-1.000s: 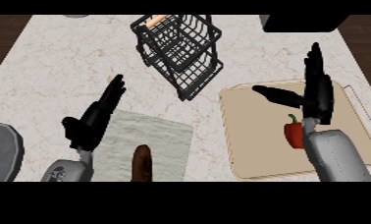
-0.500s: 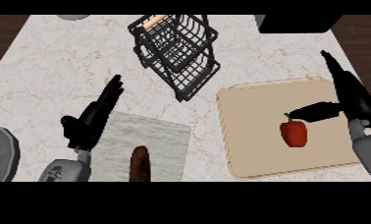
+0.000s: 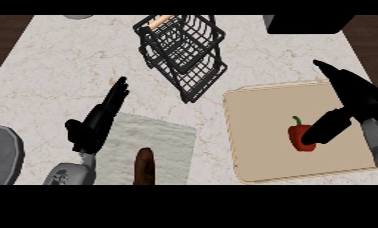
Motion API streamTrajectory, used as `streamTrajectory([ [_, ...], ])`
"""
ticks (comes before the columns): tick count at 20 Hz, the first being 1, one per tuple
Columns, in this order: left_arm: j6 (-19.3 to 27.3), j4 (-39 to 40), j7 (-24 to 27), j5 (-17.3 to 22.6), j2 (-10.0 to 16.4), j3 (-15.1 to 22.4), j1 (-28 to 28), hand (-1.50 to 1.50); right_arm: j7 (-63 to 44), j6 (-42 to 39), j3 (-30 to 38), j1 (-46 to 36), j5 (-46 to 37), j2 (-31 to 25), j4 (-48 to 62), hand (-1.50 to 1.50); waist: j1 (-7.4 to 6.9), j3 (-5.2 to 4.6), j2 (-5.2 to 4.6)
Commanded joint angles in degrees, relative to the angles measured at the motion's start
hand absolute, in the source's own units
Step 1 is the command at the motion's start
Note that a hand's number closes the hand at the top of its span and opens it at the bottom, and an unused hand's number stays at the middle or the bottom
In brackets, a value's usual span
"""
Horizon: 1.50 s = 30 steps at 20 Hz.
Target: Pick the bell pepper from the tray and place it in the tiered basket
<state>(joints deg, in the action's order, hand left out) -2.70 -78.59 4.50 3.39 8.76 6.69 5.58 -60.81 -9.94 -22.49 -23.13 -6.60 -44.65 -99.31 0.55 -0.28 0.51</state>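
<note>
Surface: pale marbled counter (image 3: 74, 62), viewed steeply from above; dark wood shows beyond its far corners.
Head view, far side: a black wire tiered basket (image 3: 184, 57) stands near the middle of the counter's far half. Its orange-toned wooden handle is at the top of its frame. A black box (image 3: 306, 23) sits at the far right.
Head view, right side: a beige tray (image 3: 255, 142) lies flat, near the basket's lower corner but apart from it.
Task object: the red bell pepper (image 3: 297, 136), green stem up, lies on the tray at about the tray's middle. It is not lifted.
Right hand: the right hand (image 3: 354, 97) hangs over the right part of the tray. Its fingers are straight and point away from the robot. The thumb stretches down and left, and its tip overlaps the pepper's right side. Nothing is curled round the pepper, and contact between thumb and pepper cannot be confirmed.
Left hand: the left hand (image 3: 94, 124) rests at the lower left, fingers straight and up, holding nothing.
Other items: a white cloth (image 3: 166, 139) lies just beside the left hand, with a dark brown oblong item (image 3: 144, 166) on its near part. A grey round object (image 3: 7, 154) is cut off by the left edge.
Progress: the approach to the pepper appears nearly complete. No grasp is made.
Remaining: close the hand on the pepper, lift it off the tray, carry it left and away to the basket, and release it in a tier.
</note>
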Motion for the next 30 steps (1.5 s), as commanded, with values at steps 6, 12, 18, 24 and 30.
streamTrajectory([
  [6,-0.39,1.36,3.27,-1.17,-0.58,-0.01,-1.20,0.00,-14.33,0.23,-1.31,-1.32,-4.91,1.52,-3.31,-1.50,-0.64,0.21,-0.49],
  [12,-2.41,-0.71,0.36,0.70,1.11,-1.29,-0.21,0.00,-20.12,-1.33,-4.14,2.16,-6.09,2.39,-3.21,-1.50,-0.61,0.19,-0.37],
  [18,-1.09,3.50,3.74,-1.13,-1.42,-0.76,0.67,0.00,-12.41,-0.05,-1.66,6.04,-7.45,4.40,2.29,-1.50,-0.30,0.24,-0.56],
  [24,-3.72,1.36,0.30,1.09,0.48,-2.68,1.46,0.00,-13.09,2.20,-3.35,7.76,-14.40,10.07,3.83,-1.50,-0.53,0.25,-0.47],
  [30,-2.51,1.19,1.83,-0.41,-0.44,-2.86,0.44,0.00,-7.11,3.07,0.75,13.61,-16.21,10.27,6.29,-1.50,-0.36,0.26,-0.48],
])
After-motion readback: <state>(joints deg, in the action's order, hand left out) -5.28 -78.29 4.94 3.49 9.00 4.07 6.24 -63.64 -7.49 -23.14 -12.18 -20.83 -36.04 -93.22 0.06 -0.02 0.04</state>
